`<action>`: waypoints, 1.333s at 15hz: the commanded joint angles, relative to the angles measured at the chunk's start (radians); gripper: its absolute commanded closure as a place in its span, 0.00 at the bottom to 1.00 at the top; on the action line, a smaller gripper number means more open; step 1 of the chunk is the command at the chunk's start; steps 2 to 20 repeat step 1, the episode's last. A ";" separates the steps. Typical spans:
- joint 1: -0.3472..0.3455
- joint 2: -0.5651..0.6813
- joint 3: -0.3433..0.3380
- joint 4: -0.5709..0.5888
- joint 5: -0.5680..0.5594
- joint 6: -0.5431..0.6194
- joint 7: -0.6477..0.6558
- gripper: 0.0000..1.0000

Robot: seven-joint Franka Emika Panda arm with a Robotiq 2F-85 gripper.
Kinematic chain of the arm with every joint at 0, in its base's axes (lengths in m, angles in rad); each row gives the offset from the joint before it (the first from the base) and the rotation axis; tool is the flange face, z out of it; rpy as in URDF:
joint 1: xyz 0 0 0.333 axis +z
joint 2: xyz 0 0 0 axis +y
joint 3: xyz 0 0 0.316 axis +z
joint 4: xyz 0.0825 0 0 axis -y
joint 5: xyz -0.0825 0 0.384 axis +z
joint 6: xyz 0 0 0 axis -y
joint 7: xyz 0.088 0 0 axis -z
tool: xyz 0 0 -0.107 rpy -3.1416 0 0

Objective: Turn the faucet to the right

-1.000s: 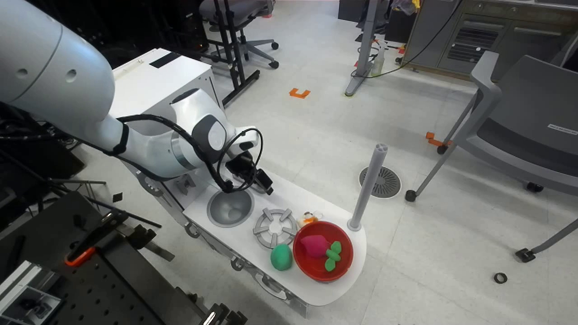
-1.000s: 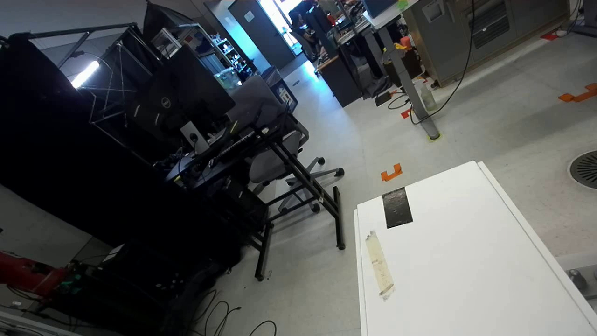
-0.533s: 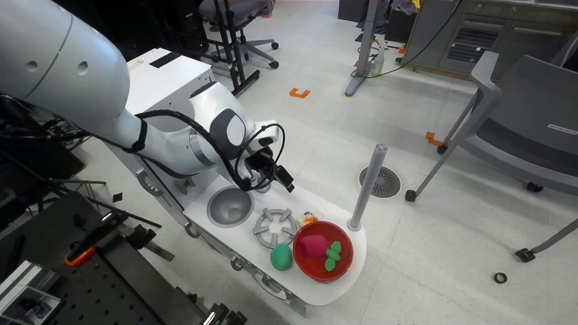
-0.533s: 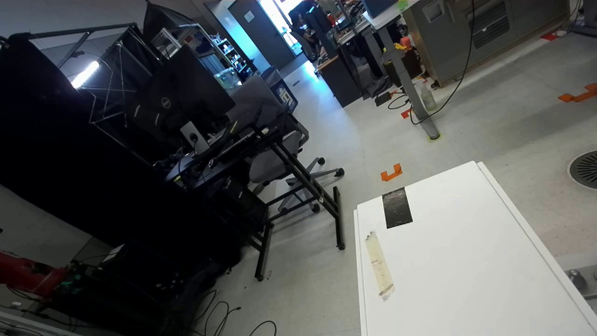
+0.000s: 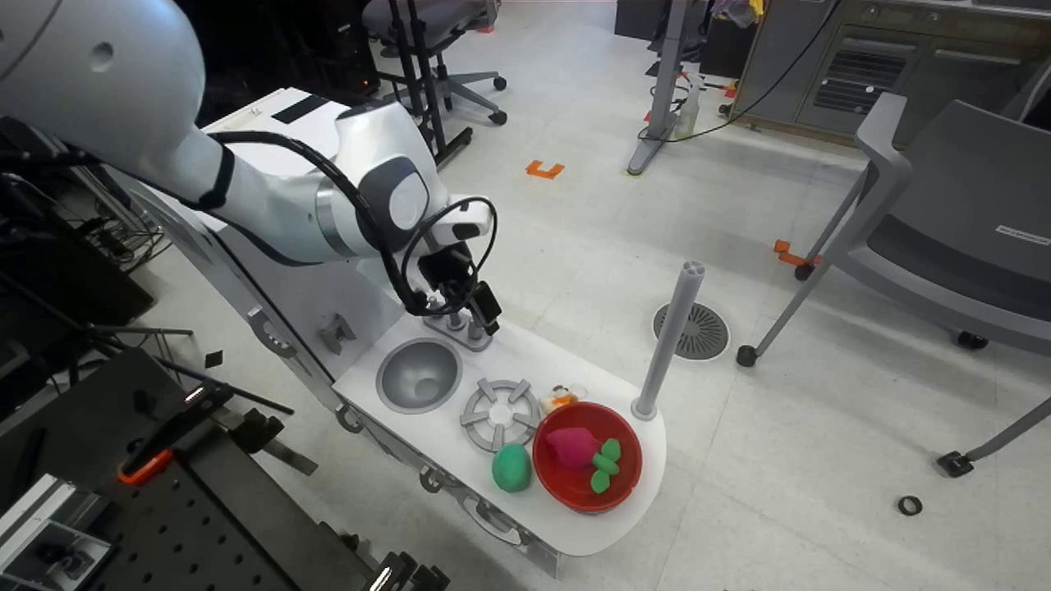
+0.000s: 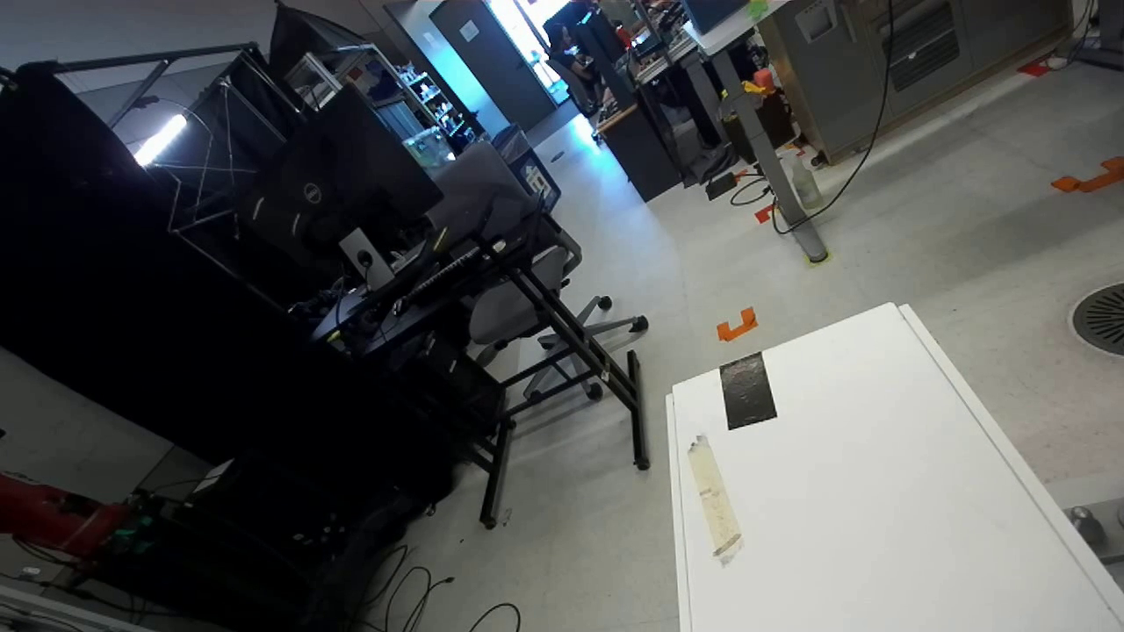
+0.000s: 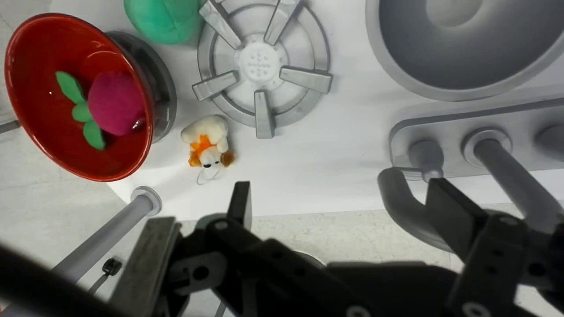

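White arm segments (image 5: 271, 205) slant down from the left of an exterior view, over a white counter (image 5: 603, 529). Leftmost on that counter is the round grey sink (image 5: 417, 369); just beside it, near the far edge, stands the grey faucet (image 7: 506, 171), partly covered there by the wrist. In the wrist view its base plate (image 7: 440, 130) runs lengthwise past the sink, and the spout rises from a collar between two knobs (image 7: 426, 156), arching leftward, roughly along the plate's long axis, its free end toward the side where the ring-shaped burner (image 7: 260, 61) lies. The black gripper (image 7: 341, 202) is at the faucet, its fingers spread wide and gripping nothing; in the wrist view the right-hand finger (image 7: 454, 215) overlaps the spout's arch, and whether the two touch cannot be told. Farther right, past the burner, come a green plush (image 5: 511, 468), a small white-and-orange plush dog (image 7: 207, 141) and a red bowl (image 7: 39, 97) holding a pink plush with green leaves (image 7: 115, 103). Last, a grey pole (image 5: 668, 341) stands at the counter's end.
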 commanded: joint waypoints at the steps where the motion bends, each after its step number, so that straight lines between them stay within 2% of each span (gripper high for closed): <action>1: 0.005 -0.007 -0.003 -0.008 0.013 -0.003 -0.011 0.00; 20: 0.005 -0.007 -0.003 -0.008 0.013 -0.003 -0.011 0.00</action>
